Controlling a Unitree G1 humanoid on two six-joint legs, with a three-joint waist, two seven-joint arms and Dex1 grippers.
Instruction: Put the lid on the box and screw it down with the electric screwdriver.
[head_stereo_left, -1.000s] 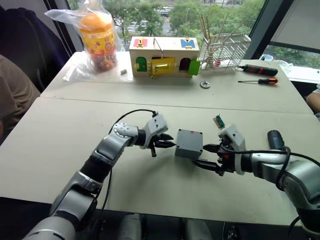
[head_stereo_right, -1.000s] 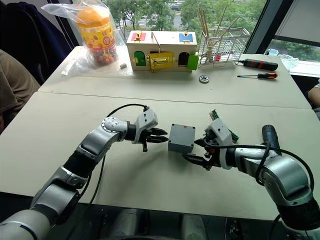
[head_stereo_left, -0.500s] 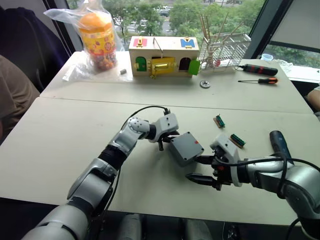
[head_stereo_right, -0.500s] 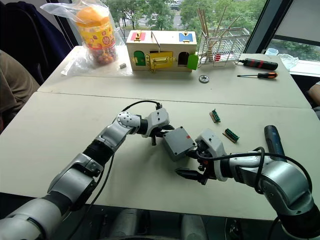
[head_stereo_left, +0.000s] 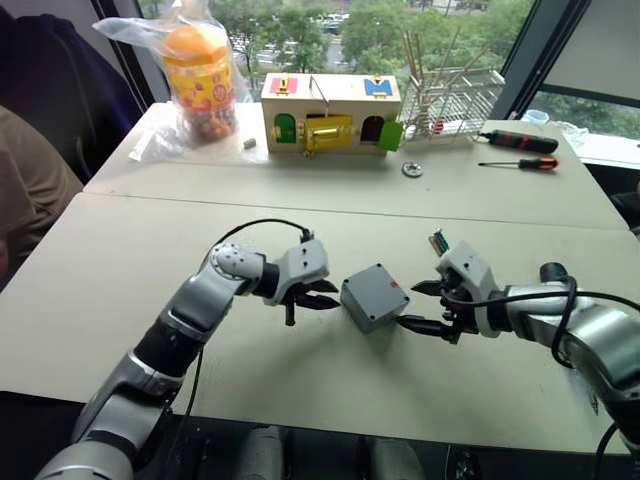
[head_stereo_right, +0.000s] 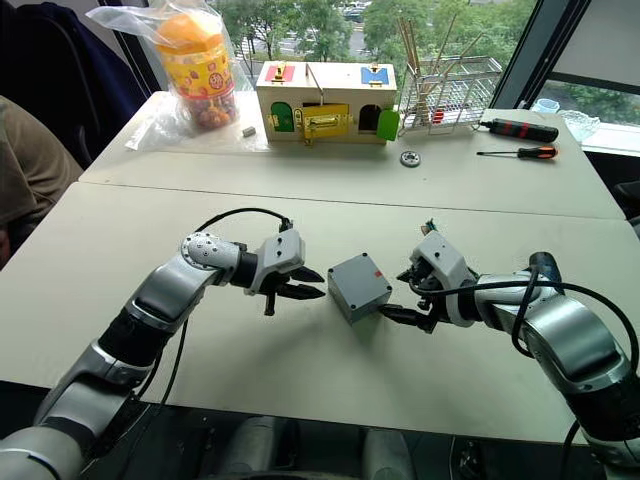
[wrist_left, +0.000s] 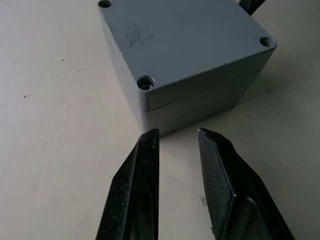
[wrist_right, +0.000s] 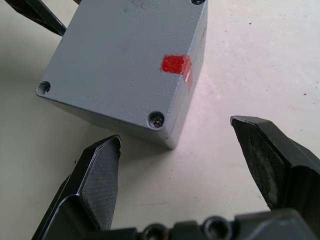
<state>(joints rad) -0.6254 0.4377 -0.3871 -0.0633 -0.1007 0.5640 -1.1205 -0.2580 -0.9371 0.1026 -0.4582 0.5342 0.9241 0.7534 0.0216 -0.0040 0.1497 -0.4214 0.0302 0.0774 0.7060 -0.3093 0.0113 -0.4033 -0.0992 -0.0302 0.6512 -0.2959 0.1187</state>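
Observation:
The grey box (wrist_left: 200, 111) sits on the table between my two grippers. The lid (wrist_left: 185, 40) lies on top of it, with a seam along the side and screw holes at the corners. A red mark (wrist_right: 175, 64) wraps over one top edge. My left gripper (head_stereo_left: 322, 295) is just left of the box, clear of it, and its fingers (wrist_left: 140, 170) are open by a narrow gap. My right gripper (head_stereo_left: 412, 305) stands wide open at the box's right corner, holding nothing. The electric screwdriver (head_stereo_right: 540, 268) lies behind my right forearm, partly hidden.
At the back stand a wooden box with coloured doors (head_stereo_left: 330, 112), a bagged snack jar (head_stereo_left: 200, 70) and a wire rack (head_stereo_left: 450, 95). Two hand screwdrivers (head_stereo_left: 515, 140) lie at the back right. A small green connector (head_stereo_left: 438, 241) is near my right gripper. A person (head_stereo_left: 25, 190) sits at the left.
My left gripper, which was against the box half a second ago, has drawn back to the left. The box has turned and now rests flat. My right gripper has come up beside it.

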